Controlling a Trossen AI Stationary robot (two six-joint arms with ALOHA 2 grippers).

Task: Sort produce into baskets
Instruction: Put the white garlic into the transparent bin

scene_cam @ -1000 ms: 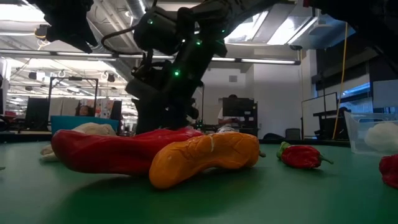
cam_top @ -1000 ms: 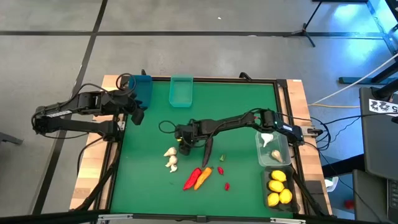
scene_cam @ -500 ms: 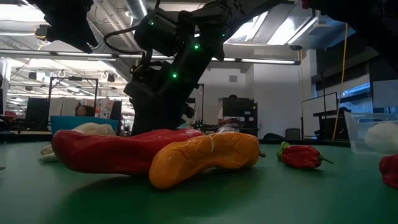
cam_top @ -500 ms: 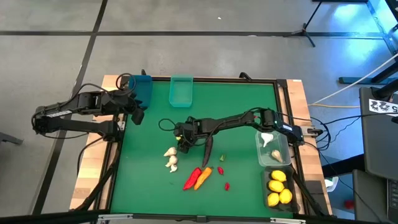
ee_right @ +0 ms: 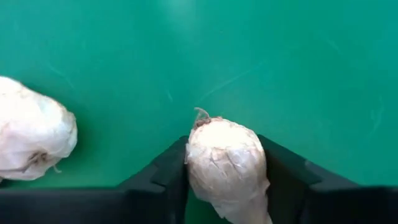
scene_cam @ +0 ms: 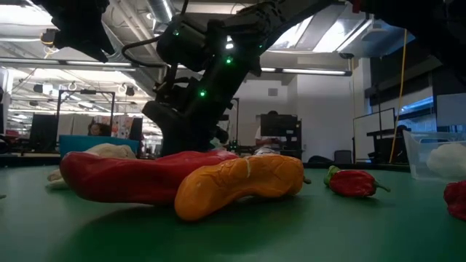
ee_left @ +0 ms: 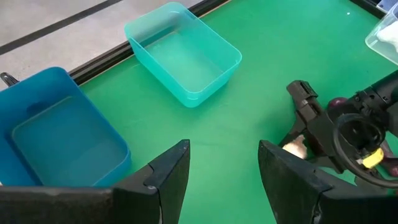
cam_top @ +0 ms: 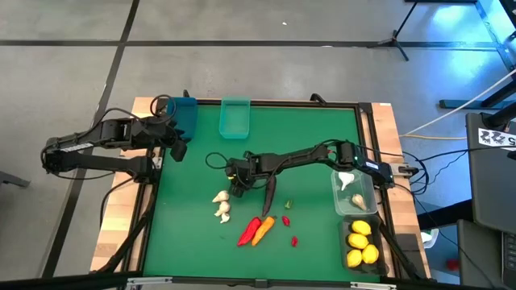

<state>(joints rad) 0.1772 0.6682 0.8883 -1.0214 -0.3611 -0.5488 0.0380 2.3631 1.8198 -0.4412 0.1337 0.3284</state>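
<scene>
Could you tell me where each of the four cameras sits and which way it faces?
High view: above the table, looking straight down; both arms show, the right gripper over the garlic cluster.
Low view: at table height, looking level past a red chili and an orange pepper; an arm descends behind.
Left wrist view: looks past its own fingers at the blue bin and teal bin.
Right wrist view: looks down; its fingers flank a garlic bulb.
Shared: the left wrist view also sees the right arm.
</scene>
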